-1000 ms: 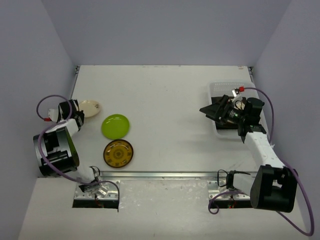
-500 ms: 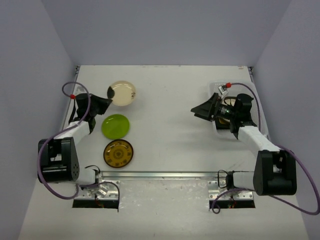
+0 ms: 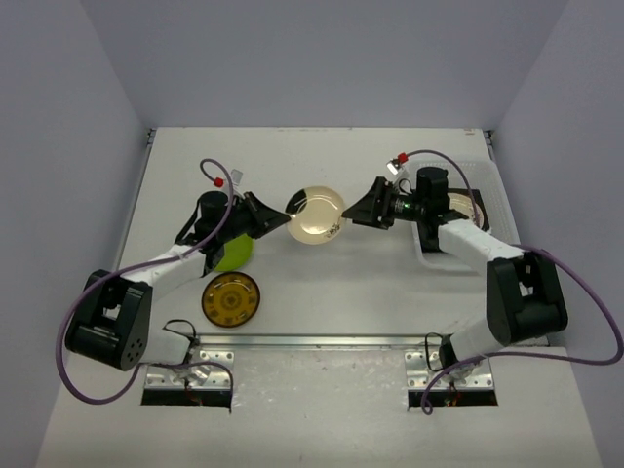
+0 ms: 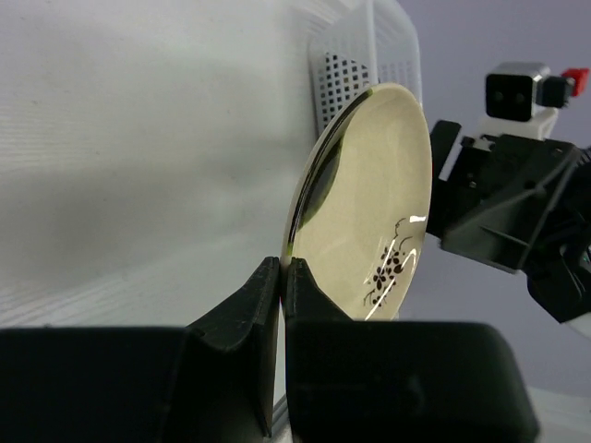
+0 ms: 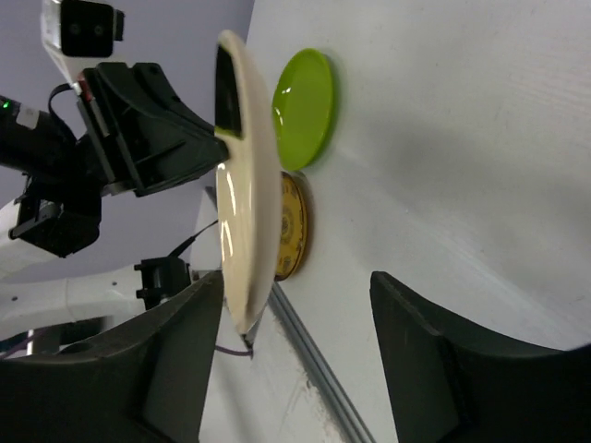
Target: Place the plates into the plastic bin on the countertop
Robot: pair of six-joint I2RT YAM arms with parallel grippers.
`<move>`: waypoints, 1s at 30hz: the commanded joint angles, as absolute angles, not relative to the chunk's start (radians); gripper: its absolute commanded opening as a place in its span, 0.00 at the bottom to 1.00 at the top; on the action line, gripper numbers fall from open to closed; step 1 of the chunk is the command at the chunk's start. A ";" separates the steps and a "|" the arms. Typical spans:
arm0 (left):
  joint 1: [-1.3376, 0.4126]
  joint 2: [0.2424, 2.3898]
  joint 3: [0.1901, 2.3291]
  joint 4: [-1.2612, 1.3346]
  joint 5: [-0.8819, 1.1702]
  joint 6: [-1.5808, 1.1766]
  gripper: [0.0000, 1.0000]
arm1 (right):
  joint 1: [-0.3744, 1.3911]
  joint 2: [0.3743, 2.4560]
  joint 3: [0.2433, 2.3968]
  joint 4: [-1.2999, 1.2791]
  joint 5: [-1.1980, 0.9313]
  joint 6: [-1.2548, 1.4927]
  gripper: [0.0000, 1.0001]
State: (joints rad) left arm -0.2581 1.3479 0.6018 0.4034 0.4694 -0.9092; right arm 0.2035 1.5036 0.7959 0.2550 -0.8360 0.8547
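My left gripper (image 4: 280,277) is pinched tight on the cream plate (image 3: 317,216), holding it up over mid countertop (image 3: 322,292). My right gripper (image 3: 361,211) sits open at the plate's opposite rim, not clamped. The plastic bin (image 3: 425,255) is off to my right.

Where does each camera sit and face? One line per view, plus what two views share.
Top external: above and behind the bases, looking down on the countertop; both arms show.
Left wrist: faces the plastic bin; the left gripper shows, shut on the rim of the cream plate.
Right wrist: faces the lime green plate; the right gripper shows, fingers open.
Shared: both wrist views see the cream plate edge-on and the opposite arm.
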 commanded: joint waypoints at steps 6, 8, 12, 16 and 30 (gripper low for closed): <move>-0.299 1.274 0.651 0.418 0.487 -0.850 0.04 | 0.270 1.559 0.855 0.379 -0.824 0.911 0.15; -0.302 1.275 0.659 0.395 0.488 -0.841 0.18 | 0.272 1.563 0.847 0.401 -0.815 0.952 0.00; -0.302 1.207 0.702 0.202 0.379 -0.765 0.85 | 0.236 1.512 0.808 0.373 -0.744 0.963 0.00; -0.302 1.098 0.773 -0.068 0.126 -0.692 1.00 | 0.082 1.433 0.737 0.358 -0.680 1.021 0.00; -0.301 0.964 0.795 -0.330 -0.105 -0.638 1.00 | -0.498 1.287 0.733 -0.090 -0.312 0.822 0.00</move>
State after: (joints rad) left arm -0.2951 0.9208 0.7517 -0.2559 -0.0478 -0.6532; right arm -0.4611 1.2287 0.6575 0.0281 -0.4154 0.9166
